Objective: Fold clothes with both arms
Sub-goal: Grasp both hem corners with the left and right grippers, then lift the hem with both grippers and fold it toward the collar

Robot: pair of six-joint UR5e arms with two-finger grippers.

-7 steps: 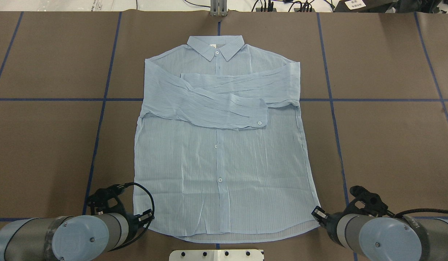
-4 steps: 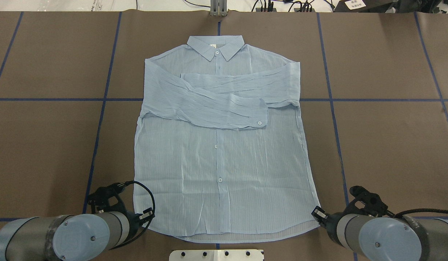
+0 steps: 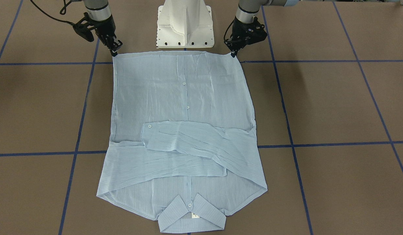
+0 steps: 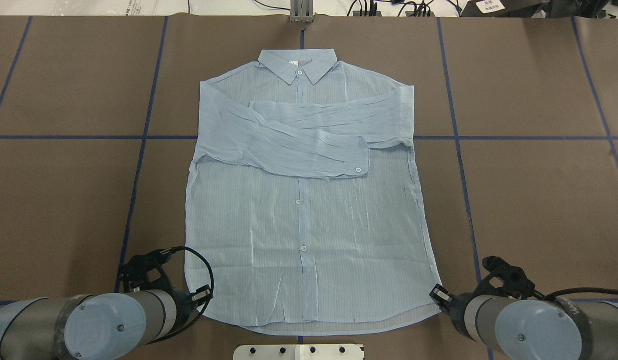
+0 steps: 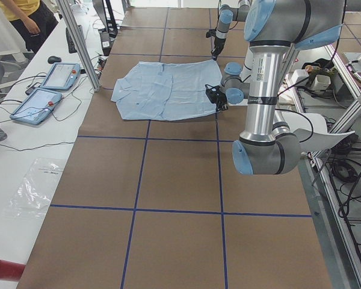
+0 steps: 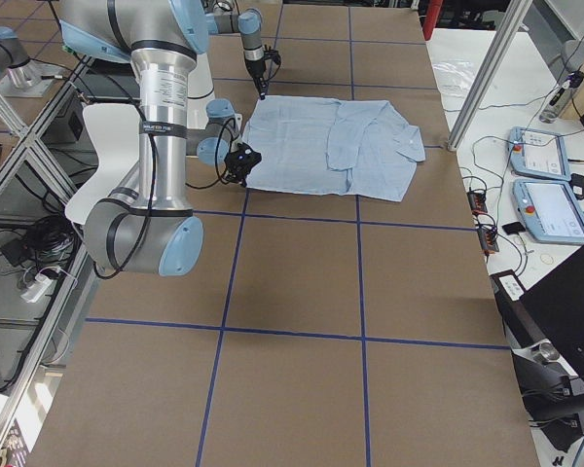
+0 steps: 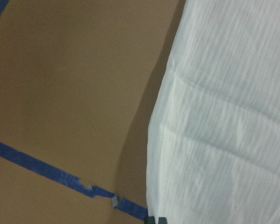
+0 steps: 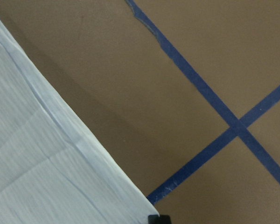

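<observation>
Left black two-finger gripper (image 3: 235,51) and right black two-finger gripper (image 3: 114,49) are at the thin pale-blue striped shirt (image 3: 175,94) hem corners. I cannot tell their closure. Lift evenly.

The pale blue shirt (image 4: 303,240) lies flat, front up, both sleeves folded across its chest.

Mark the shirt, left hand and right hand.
shirt (image 4: 339,225): overhead view, front panel below the folded sleeves.
left hand (image 3: 234,52): front-facing view, fingertips at a hem corner.
right hand (image 3: 114,49): front-facing view, fingertips at the other hem corner.
</observation>
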